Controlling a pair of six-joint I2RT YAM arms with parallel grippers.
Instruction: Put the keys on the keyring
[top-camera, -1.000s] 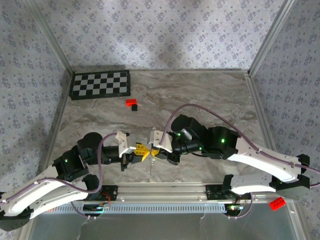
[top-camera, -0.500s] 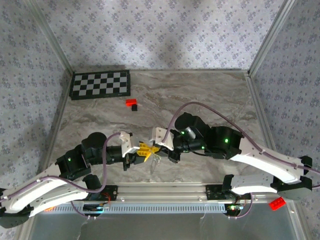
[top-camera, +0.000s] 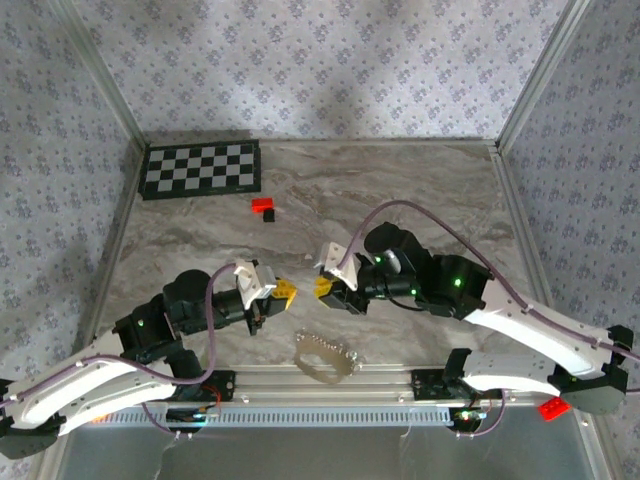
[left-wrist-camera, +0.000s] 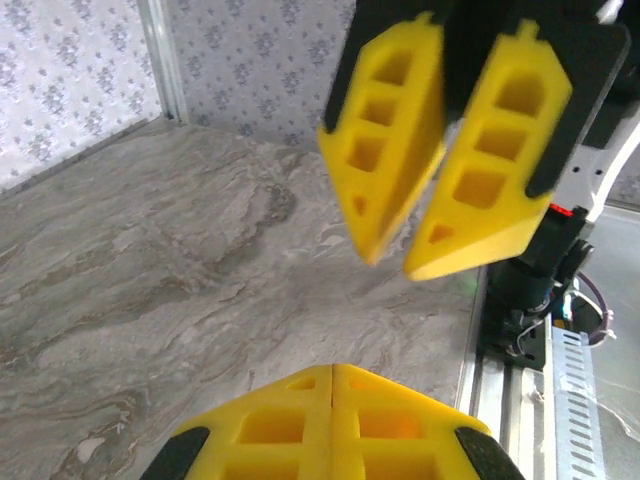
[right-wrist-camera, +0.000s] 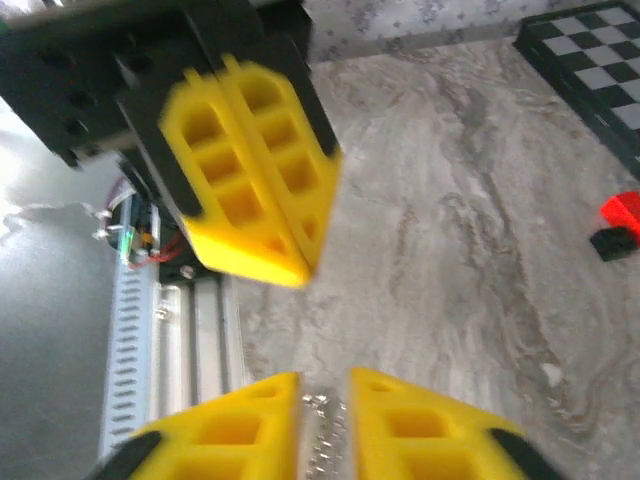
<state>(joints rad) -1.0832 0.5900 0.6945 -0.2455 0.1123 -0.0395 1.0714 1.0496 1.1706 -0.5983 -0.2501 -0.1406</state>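
Observation:
The keyring (top-camera: 322, 355), a fine pale beaded chain, lies in a limp loop on the marble by the table's front edge. I cannot tell the keys apart from the chain. My left gripper (top-camera: 283, 291) hangs above the table, shut with nothing in it; its yellow pads meet (left-wrist-camera: 332, 368). My right gripper (top-camera: 325, 288) faces it a short way off, its jaws slightly open (right-wrist-camera: 323, 385). Blurred beads of the keyring (right-wrist-camera: 322, 435) show in the gap between the right pads; whether they touch them I cannot tell. Each wrist view shows the other gripper ahead: right gripper (left-wrist-camera: 400, 262), left gripper (right-wrist-camera: 295, 268).
A checkerboard (top-camera: 200, 168) lies at the back left. A small red-and-black block (top-camera: 264, 208) sits on the marble beyond the grippers. The metal rail (top-camera: 400, 378) runs just in front of the chain. A red brick (top-camera: 554, 406) rests off the table at the right base.
The chain hung between the two touching grippers; now it lies on the table near the rail. The grippers have drawn apart and the right jaws have opened a little.

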